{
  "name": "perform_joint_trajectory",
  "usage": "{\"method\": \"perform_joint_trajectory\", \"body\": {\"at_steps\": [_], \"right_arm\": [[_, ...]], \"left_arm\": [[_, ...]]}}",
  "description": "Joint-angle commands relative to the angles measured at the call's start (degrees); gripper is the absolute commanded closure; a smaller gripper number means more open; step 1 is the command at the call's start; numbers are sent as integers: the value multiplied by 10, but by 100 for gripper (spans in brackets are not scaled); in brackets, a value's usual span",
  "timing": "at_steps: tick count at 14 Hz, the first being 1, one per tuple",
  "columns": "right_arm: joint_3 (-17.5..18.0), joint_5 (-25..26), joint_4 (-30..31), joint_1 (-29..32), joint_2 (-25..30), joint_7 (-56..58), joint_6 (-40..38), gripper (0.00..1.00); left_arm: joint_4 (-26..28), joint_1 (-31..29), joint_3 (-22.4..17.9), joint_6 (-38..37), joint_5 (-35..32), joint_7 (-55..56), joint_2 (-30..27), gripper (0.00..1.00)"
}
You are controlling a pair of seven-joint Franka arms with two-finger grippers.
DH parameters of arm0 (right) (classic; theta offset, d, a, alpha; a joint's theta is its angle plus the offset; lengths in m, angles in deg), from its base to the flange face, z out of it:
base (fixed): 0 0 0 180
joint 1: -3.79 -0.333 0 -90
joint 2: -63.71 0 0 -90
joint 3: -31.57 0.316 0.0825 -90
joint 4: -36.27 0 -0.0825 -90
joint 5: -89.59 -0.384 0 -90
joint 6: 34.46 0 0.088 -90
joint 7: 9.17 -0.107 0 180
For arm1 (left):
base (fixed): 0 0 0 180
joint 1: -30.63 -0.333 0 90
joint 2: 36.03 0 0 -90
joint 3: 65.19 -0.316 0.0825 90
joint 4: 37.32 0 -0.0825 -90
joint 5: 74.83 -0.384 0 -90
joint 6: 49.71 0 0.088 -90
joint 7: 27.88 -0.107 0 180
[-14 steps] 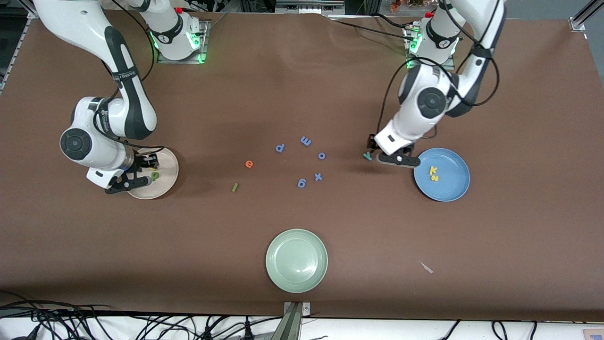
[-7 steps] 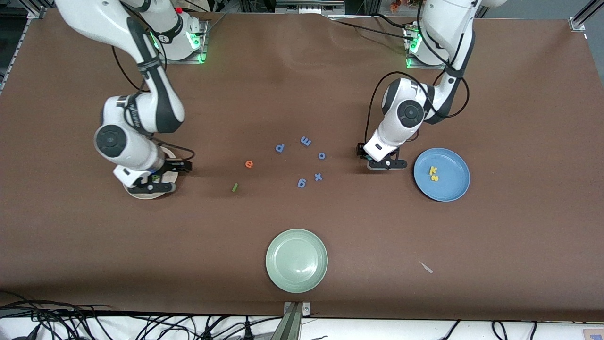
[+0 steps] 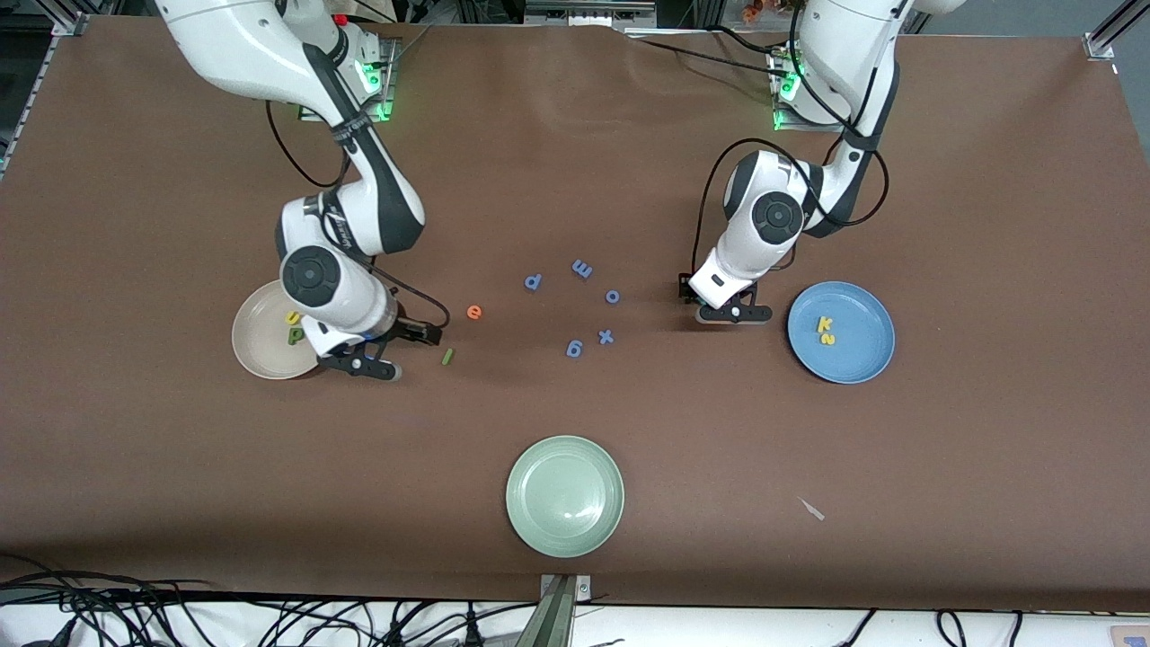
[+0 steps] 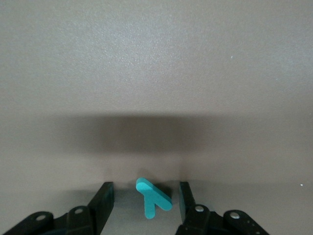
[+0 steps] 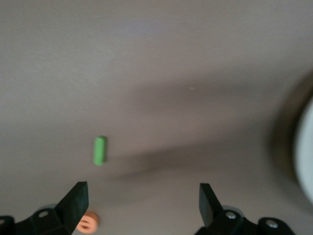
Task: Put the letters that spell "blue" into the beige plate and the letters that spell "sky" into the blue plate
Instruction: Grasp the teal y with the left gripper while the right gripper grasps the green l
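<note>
The teal y [image 4: 153, 198] lies flat on the table between the fingers of my left gripper [image 4: 145, 192], which is open with a gap on each side. In the front view that gripper [image 3: 708, 302] is low beside the blue plate [image 3: 862, 359], which holds the yellow k [image 3: 825, 323] and s [image 3: 827, 339]. My right gripper [image 3: 400, 352] is open and empty, between the beige plate [image 3: 256, 355] and the light green l [image 3: 446, 357]. The yellow u [image 3: 292, 316] and dark green b [image 3: 295, 335] lie in the beige plate. The orange e [image 3: 474, 312] lies on the table by the l [image 5: 100, 150].
Several periwinkle letters [image 3: 574, 348] are scattered mid-table between the two grippers. A pale green plate [image 3: 564, 495] sits nearer the front camera. A small pale scrap [image 3: 813, 509] lies toward the left arm's end.
My right gripper opened, left the yellow u in the beige plate and moved toward the l. My left gripper shifted over the teal y, came down around it, and its fingers narrowed.
</note>
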State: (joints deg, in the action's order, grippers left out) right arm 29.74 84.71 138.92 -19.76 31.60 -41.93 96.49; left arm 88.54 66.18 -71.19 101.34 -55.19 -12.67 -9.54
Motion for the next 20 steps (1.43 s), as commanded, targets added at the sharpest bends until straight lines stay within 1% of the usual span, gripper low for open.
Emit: {"method": "perform_joint_trajectory", "body": {"at_steps": [1,2,4,5,6,10,11,12,15,16,18,20], "right_arm": [[10,-8,-62,0,-53,-37,-1,0],[11,-8,-66,0,-62,-44,12,0],[18,-8,-66,-6,-75,-63,36,0],[19,-9,-66,-9,-80,-65,40,0],[19,-9,-66,-10,-83,-65,42,0],[24,-21,-63,-11,-88,-63,48,1],[24,-21,-62,-11,-88,-61,47,7],[24,-21,-60,-11,-88,-61,47,13],[25,-22,-50,-11,-88,-60,44,36],[25,-22,-49,-11,-88,-60,44,46],[27,-22,-49,-10,-88,-57,44,65],[27,-22,-49,-8,-88,-57,44,85]], "left_arm": [[-1,7,1,-1,11,-4,1,66],[-1,7,1,-1,11,-4,1,74],[-1,7,1,-1,11,-11,0,89],[0,7,1,-1,11,-24,0,91],[0,7,1,-2,12,-39,-1,92],[2,-2,0,-9,13,-76,-17,92],[3,-8,-1,-13,13,-84,-31,92],[2,-26,-6,-34,13,-97,-48,93],[5,-79,-14,-88,8,-158,-107,94],[5,-103,-17,-123,0,-184,-129,94],[6,-125,-55,-156,-44,-243,-155,94],[10,-139,-88,-156,-59,-329,-164,93]]}}
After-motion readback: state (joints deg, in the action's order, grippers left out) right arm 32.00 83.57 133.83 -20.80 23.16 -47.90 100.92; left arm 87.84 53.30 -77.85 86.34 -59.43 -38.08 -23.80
